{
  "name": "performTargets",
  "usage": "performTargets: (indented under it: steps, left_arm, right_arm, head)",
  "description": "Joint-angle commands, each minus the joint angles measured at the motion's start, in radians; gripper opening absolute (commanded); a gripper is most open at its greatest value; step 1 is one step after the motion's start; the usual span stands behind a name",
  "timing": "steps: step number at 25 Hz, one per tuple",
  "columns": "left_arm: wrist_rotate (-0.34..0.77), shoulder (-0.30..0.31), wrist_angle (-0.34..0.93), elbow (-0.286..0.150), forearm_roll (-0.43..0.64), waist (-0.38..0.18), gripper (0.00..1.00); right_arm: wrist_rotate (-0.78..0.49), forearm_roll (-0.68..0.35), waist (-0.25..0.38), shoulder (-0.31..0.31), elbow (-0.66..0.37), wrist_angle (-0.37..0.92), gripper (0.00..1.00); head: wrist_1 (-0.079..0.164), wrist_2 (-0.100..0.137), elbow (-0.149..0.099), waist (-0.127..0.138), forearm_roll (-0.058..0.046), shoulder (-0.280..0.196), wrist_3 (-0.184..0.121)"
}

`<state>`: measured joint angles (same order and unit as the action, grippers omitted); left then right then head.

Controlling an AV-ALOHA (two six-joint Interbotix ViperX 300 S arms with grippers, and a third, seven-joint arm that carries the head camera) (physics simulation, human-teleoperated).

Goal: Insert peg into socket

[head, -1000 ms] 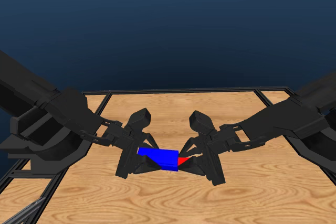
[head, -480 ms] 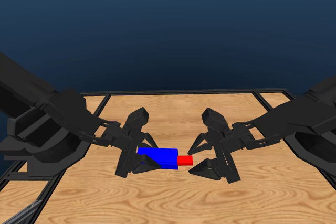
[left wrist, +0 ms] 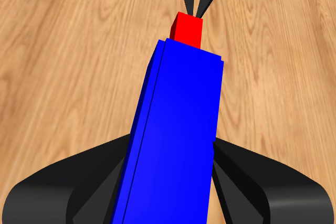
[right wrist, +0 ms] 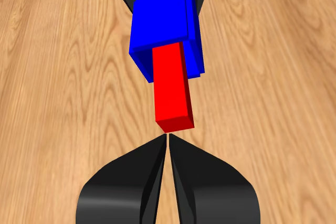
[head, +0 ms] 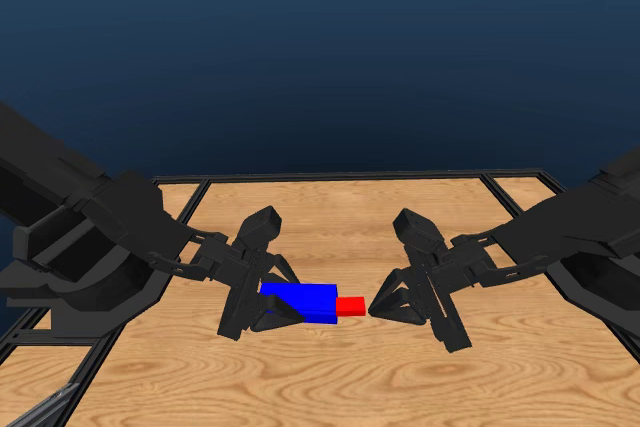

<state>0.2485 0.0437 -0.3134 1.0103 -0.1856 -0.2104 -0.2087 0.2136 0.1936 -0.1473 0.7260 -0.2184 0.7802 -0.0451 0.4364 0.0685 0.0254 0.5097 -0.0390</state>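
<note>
Head view: peg (head: 351,305) partly seated in socket (head: 298,300), left gripper (head: 262,304) clamping socket; right gripper (head: 378,305) closed empty, positioned to push peg home.

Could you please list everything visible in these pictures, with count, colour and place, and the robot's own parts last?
peg: one, red, its end sticking out of the socket toward the right arm, the rest inside.
socket: one, blue, mid-table, held off the surface.
table: one, light wood with a dark frame, under everything.
left tool: one, black, shut on the socket.
right tool: one, black, its jaws closed together just off the peg's free end, gripping nothing.
arms: two, black, entering from either side.
</note>
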Motion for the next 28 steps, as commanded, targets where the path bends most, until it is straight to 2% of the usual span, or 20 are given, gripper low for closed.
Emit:
performTargets:
  steps: [1, 9, 16, 22, 26, 28]
  left_arm:
    - [-0.005, 0.015, -0.034, -0.016, -0.004, -0.002, 0.00]
    - [0.000, 0.007, -0.048, -0.010, -0.003, -0.005, 0.00]
    - [0.000, 0.003, -0.061, -0.005, -0.009, -0.009, 0.00]
    - [0.000, 0.003, -0.065, -0.007, -0.010, -0.010, 0.00]
    - [-0.002, 0.013, -0.062, -0.004, -0.011, -0.008, 0.00]
    - [-0.003, 0.008, -0.061, 0.002, -0.012, -0.009, 0.00]
  right_arm:
    - [0.011, -0.003, 0.007, 0.007, -0.039, -0.036, 0.00]
    - [0.027, -0.015, -0.003, -0.043, -0.102, -0.039, 0.00]
    - [0.041, -0.031, -0.018, -0.057, -0.148, -0.036, 0.00]
    - [0.034, -0.027, -0.020, -0.059, -0.147, -0.041, 0.00]
    - [0.030, -0.006, -0.017, -0.055, -0.102, -0.061, 0.00]
    - [0.028, 0.010, -0.008, -0.033, -0.076, -0.109, 0.00]
  head:
    - [-0.010, -0.001, -0.019, -0.001, 0.001, 0.003, 0.002]
    - [-0.011, -0.001, -0.019, 0.001, 0.001, 0.001, 0.005]
    - [-0.012, -0.003, -0.022, 0.001, 0.002, -0.004, 0.007]
    - [-0.012, -0.003, -0.021, 0.001, 0.002, -0.004, 0.007]
    - [-0.015, -0.003, -0.022, 0.002, 0.002, -0.003, 0.007]
    - [-0.016, -0.004, -0.022, 0.001, 0.002, 0.001, 0.007]
